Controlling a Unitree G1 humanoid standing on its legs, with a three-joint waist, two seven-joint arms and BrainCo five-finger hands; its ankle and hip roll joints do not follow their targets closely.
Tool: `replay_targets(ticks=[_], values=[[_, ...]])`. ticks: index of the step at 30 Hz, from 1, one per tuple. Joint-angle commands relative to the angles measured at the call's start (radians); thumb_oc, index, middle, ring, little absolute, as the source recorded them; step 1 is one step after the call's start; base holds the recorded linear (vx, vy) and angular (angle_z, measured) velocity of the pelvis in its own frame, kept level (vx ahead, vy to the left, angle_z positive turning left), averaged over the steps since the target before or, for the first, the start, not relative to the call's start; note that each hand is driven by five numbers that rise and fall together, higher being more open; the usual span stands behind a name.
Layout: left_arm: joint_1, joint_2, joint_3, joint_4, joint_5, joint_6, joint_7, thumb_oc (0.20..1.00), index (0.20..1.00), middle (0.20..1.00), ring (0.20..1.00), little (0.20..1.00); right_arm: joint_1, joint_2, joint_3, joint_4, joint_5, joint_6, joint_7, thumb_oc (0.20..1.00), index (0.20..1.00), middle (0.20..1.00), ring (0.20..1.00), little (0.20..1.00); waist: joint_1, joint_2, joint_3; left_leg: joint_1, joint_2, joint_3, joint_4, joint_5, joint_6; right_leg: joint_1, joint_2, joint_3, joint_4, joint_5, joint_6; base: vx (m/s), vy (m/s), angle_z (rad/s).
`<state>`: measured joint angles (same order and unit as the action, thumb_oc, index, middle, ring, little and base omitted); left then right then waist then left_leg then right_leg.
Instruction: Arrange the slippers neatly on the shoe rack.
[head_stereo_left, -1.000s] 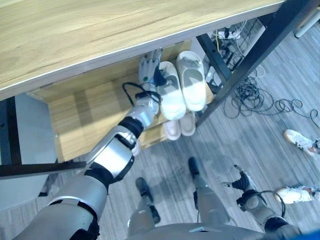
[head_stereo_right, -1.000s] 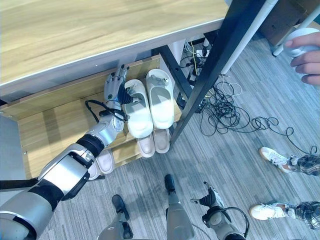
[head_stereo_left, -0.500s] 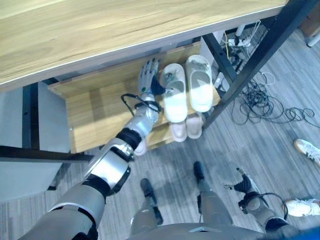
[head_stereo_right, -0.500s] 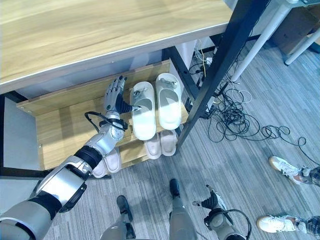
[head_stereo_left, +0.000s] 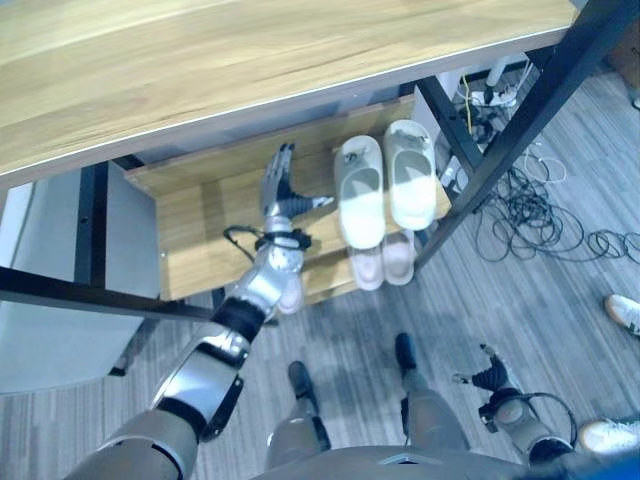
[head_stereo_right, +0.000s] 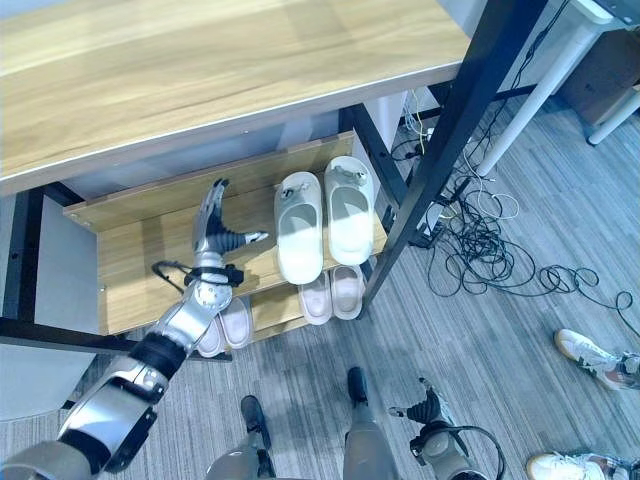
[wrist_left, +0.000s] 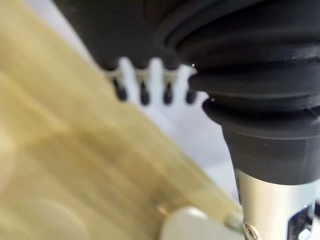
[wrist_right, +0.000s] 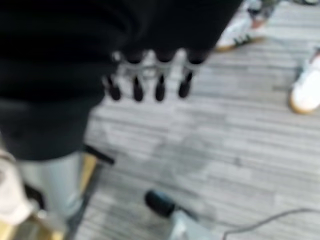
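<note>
Two white slippers (head_stereo_left: 362, 190) (head_stereo_left: 410, 183) lie side by side at the right end of the wooden shoe rack's upper shelf (head_stereo_left: 200, 225), toes toward the back. My left hand (head_stereo_left: 278, 192) hovers over the shelf just left of them, open, fingers straight and thumb spread toward the nearer slipper without touching it. In the left wrist view its fingertips (wrist_left: 144, 93) point along the wood. My right hand (head_stereo_left: 490, 378) hangs low at the right over the floor, open and holding nothing.
On the lower shelf sit a pale pink pair (head_stereo_left: 383, 264) under the white ones and another pale slipper (head_stereo_left: 290, 294) further left. A wooden tabletop (head_stereo_left: 250, 60) overhangs the rack, with a black leg (head_stereo_left: 520, 120) right of it. Cables (head_stereo_left: 540, 215) and a person's shoe (head_stereo_left: 625, 312) lie on the floor.
My left hand has drawn back to the left, off the nearer white slipper, which stays on the shelf. The camera has shifted, showing more of the rack.
</note>
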<state>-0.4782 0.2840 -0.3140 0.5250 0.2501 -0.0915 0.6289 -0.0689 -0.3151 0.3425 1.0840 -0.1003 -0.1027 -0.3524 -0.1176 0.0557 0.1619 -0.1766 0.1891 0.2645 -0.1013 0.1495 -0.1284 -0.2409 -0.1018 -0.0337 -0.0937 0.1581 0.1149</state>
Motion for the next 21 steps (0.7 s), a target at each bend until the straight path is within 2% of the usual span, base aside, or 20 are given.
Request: replay_targets(ticks=[1, 4, 6, 9, 14, 21], values=[[0.031, 0.041, 0.029, -0.09, -0.062, -0.137, -0.038, 1.0, 1.0, 1.0, 1.0, 1.0, -0.018, -0.022, -0.049, 0.008, 0.052, -0.003, -0.003, 1.0, 1.0, 1.0, 1.0, 1.0, 0.035, 0.034, 0.028, -0.033, -0.006, -0.095, 0.014, -0.024, -0.013, -0.017, -0.008, -0.041, 0.082, -0.129, 0.029, 0.08, -0.053, 0.12], [0.207, 0.061, 0.048, -0.149, -0.136, -0.201, -0.089, 1.0, 1.0, 1.0, 1.0, 1.0, -0.015, -0.01, -0.087, 0.052, 0.081, 0.0, 0.003, 1.0, 1.0, 1.0, 1.0, 1.0, 0.063, 0.028, 0.004, 0.001, -0.01, -0.103, 0.014, -0.028, -0.012, 0.032, -0.008, -0.058, 0.071, -0.137, 0.029, 0.07, -0.044, 0.1], [0.349, 0.07, 0.083, -0.185, -0.241, -0.239, -0.159, 1.0, 1.0, 1.0, 1.0, 1.0, -0.001, -0.003, -0.117, 0.067, 0.1, 0.003, 0.015, 1.0, 1.0, 1.0, 1.0, 1.0, 0.09, 0.026, -0.016, 0.028, -0.012, -0.113, 0.014, -0.029, -0.011, 0.077, -0.009, -0.079, 0.057, -0.143, 0.029, 0.07, -0.05, 0.2], [0.416, 0.086, 0.08, -0.156, -0.234, -0.233, -0.203, 1.0, 1.0, 1.0, 1.0, 1.0, 0.015, -0.006, -0.132, 0.083, 0.103, 0.005, 0.024, 1.0, 1.0, 1.0, 1.0, 1.0, 0.103, 0.027, -0.029, 0.045, -0.013, -0.121, 0.014, -0.031, -0.01, 0.105, -0.01, -0.091, 0.047, -0.147, 0.03, 0.05, -0.025, 0.23], [0.443, 0.088, 0.051, -0.13, -0.251, -0.228, -0.264, 1.0, 1.0, 1.0, 1.0, 1.0, 0.028, -0.009, -0.147, 0.093, 0.115, 0.005, 0.036, 1.0, 1.0, 1.0, 1.0, 1.0, 0.116, 0.03, -0.047, 0.066, -0.018, -0.139, 0.014, -0.035, -0.007, 0.148, -0.012, -0.112, 0.045, -0.161, 0.028, 0.04, -0.007, 0.19], [0.351, 0.053, -0.034, -0.141, -0.248, -0.212, -0.291, 1.0, 1.0, 1.0, 1.0, 1.0, 0.034, -0.007, -0.114, 0.071, 0.107, 0.004, 0.023, 1.0, 1.0, 1.0, 1.0, 1.0, 0.099, 0.036, -0.055, 0.051, -0.022, -0.146, 0.014, -0.039, -0.005, 0.137, -0.01, -0.115, 0.039, -0.155, 0.03, -0.01, 0.0, 0.06]])
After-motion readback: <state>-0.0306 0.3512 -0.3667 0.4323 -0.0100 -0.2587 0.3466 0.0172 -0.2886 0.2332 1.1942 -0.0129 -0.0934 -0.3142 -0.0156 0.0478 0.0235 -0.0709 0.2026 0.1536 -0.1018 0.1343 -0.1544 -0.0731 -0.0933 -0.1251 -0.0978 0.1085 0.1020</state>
